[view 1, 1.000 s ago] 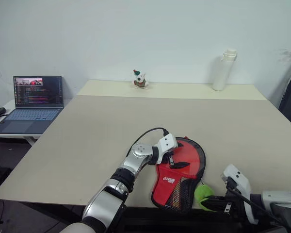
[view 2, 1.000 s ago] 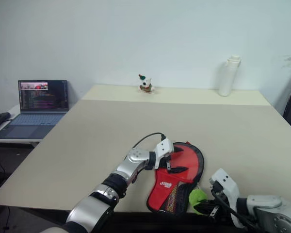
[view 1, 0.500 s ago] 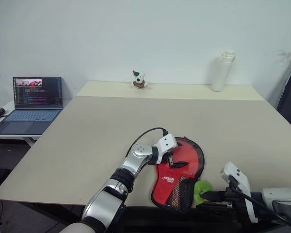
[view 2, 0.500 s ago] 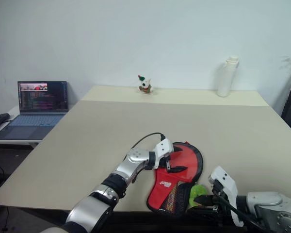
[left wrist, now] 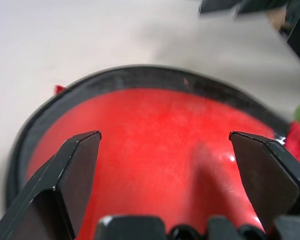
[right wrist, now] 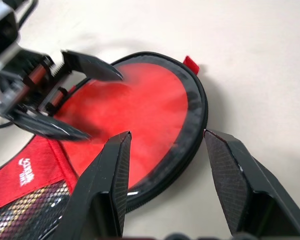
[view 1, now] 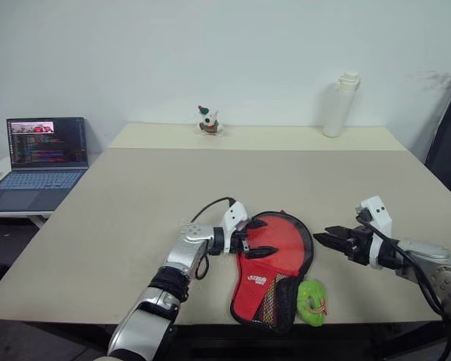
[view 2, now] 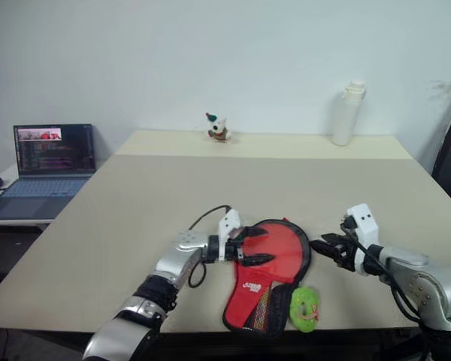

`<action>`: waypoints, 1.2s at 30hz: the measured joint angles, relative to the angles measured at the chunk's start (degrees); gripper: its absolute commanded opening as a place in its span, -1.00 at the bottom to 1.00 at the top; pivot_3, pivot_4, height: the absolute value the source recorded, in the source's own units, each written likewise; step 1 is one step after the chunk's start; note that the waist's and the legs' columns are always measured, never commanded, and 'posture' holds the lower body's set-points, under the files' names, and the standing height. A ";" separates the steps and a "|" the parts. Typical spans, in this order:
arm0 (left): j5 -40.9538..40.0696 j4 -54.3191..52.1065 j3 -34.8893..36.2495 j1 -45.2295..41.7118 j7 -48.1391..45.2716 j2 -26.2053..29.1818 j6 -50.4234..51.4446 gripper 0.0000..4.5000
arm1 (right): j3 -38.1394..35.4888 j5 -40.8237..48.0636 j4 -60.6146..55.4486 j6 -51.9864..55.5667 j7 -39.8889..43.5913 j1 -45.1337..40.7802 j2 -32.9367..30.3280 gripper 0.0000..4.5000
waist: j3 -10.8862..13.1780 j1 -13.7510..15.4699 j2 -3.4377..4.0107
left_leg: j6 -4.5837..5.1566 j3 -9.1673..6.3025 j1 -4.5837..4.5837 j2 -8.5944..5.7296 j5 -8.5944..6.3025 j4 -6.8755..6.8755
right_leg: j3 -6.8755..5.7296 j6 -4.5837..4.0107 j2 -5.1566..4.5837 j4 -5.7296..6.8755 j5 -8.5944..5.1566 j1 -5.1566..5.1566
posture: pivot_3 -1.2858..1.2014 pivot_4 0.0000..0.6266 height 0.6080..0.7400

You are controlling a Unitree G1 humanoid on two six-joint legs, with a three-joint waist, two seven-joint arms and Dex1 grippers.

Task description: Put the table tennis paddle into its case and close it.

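While lying flat on table (view 1: 135,195), case (view 1: 274,259) appears closed.

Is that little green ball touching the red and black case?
Touching. In the left eye view the green ball sits pressed against the mesh-pocket end of the case, with no strip of table showing between them.

White logo on the case's (view 1: 274,267) red panel, lettering too small to read

Table (view 1: 135,203): beige top.
Near edge: case (view 1: 274,259), green ball (view 1: 312,299) just beside it.
Far edge: small figurine (view 1: 207,120), white bottle (view 1: 340,105).
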 measured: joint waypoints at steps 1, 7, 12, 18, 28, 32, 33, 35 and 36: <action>-0.81 -1.67 0.51 0.78 -0.19 1.22 1.44 1.00 | 0.99 -1.16 1.63 -1.39 -0.03 -0.39 0.81 0.11 | 0.00 -0.12 0.00 | 0.00 0.03 0.03 0.00 0.00 0.01 | 0.01 0.09 0.00 0.01 -0.05 0.00 | 0.03 -0.52 1.00; -2.28 -6.90 2.79 3.76 0.28 6.69 6.02 1.00 | 5.09 -7.24 12.38 -7.84 -1.97 -4.47 6.89 0.11 | 0.06 -0.42 0.02 | -0.01 0.23 0.22 0.01 0.02 0.06 | 0.04 0.26 0.00 0.11 -0.08 0.06 | 0.03 -0.52 1.00; -2.28 -8.40 2.88 5.09 1.39 7.88 6.63 1.00 | 6.42 -11.10 18.58 -11.85 -3.16 -6.14 10.54 0.11 | 0.05 -0.11 0.02 | -0.01 0.32 0.20 0.00 0.02 0.07 | 0.12 0.26 -0.02 0.08 -0.05 0.05 | 0.03 -0.52 1.00; -2.49 -10.38 2.89 6.48 2.60 8.09 7.35 1.00 | 6.95 -13.09 21.85 -12.85 -4.12 -6.84 12.77 -0.06 | 0.05 -0.19 0.02 | -0.01 0.49 0.26 0.04 0.01 0.06 | 0.27 0.02 -0.02 0.08 0.09 0.03 | 0.03 -0.52 1.00; -2.45 -10.70 2.78 7.18 3.78 8.24 7.00 1.00 | 7.29 -13.75 27.64 -12.80 -4.67 -12.00 15.29 -1.00 | 0.04 -0.84 0.02 | -0.01 0.71 0.38 0.07 0.02 0.08 | 0.43 0.29 -0.01 0.17 0.05 0.04 | 0.03 -0.52 1.00; -2.03 -10.69 2.58 7.17 3.98 8.27 6.12 1.00 | 8.31 -15.39 31.73 -13.36 -3.81 -15.67 16.91 -1.00 | 0.04 -1.90 0.02 | -0.01 0.82 0.46 0.11 0.02 0.09 | 0.54 0.27 0.01 0.19 0.13 0.03 | 0.03 -0.52 1.00; -1.91 -10.69 2.48 7.16 4.12 8.24 6.03 1.00 | 8.72 -16.03 33.22 -13.98 -3.66 -16.88 17.39 -1.00 | 0.05 -2.10 0.02 | -0.01 0.85 0.48 0.14 0.02 0.09 | 0.56 0.26 0.04 0.19 0.15 0.03 | 0.03 -0.52 1.00; -1.68 -10.66 2.20 7.16 4.31 8.22 5.89 1.00 | 9.78 -17.67 36.75 -15.47 -3.24 -19.89 18.35 -1.00 | 0.05 -2.44 0.02 | 0.00 0.87 0.51 0.16 0.02 0.09 | 0.58 0.23 0.09 0.22 0.17 0.02 | 0.03 -0.52 1.00; -1.65 -10.66 2.16 7.15 4.33 8.23 5.78 1.00 | 10.27 -18.50 38.71 -16.43 -2.96 -21.54 18.98 -1.00 | 0.05 -2.57 0.03 | 0.00 0.87 0.51 0.17 0.02 0.09 | 0.58 0.22 0.12 0.23 0.18 0.00 | 0.03 -0.52 1.00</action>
